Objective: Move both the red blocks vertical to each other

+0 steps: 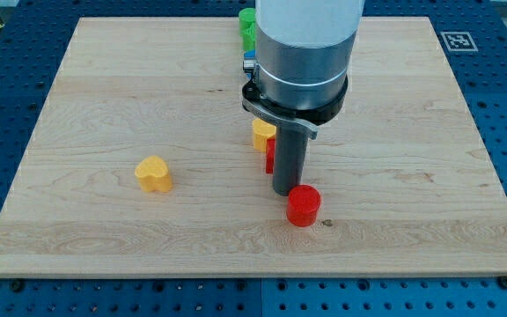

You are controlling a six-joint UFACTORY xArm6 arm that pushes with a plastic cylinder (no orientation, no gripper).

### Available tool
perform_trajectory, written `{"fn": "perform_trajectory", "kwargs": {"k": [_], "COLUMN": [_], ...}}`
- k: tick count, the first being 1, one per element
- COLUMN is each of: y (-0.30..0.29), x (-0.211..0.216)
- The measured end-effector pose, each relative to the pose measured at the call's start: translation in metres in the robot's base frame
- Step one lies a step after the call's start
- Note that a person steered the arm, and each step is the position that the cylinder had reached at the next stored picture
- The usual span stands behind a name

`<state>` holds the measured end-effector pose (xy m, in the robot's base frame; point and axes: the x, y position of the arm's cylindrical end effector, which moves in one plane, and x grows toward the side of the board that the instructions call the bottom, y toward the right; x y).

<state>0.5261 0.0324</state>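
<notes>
Two red blocks sit near my tip (286, 191) on the smooth wooden board (104, 106). The round red block (304, 205) touches it below; the red block (270, 155), mostly hidden, is just left. No fingers here, only a plain rod.

White arm (309, 22), grey collar – dark rod (289, 158)

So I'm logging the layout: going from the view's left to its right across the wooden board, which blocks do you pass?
Yellow heart-shaped block → yellow block beside the rod → red round block, just right of my tip.
</notes>
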Motion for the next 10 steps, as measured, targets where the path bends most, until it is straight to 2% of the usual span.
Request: {"fn": "perform_trajectory", "kwargs": {"k": [2, 5, 7, 8, 10], "y": [-0.033, -0.017, -0.017, -0.017, -0.015], "x": [0.000, -0.003, -0.048, -0.051, -0.007]}}
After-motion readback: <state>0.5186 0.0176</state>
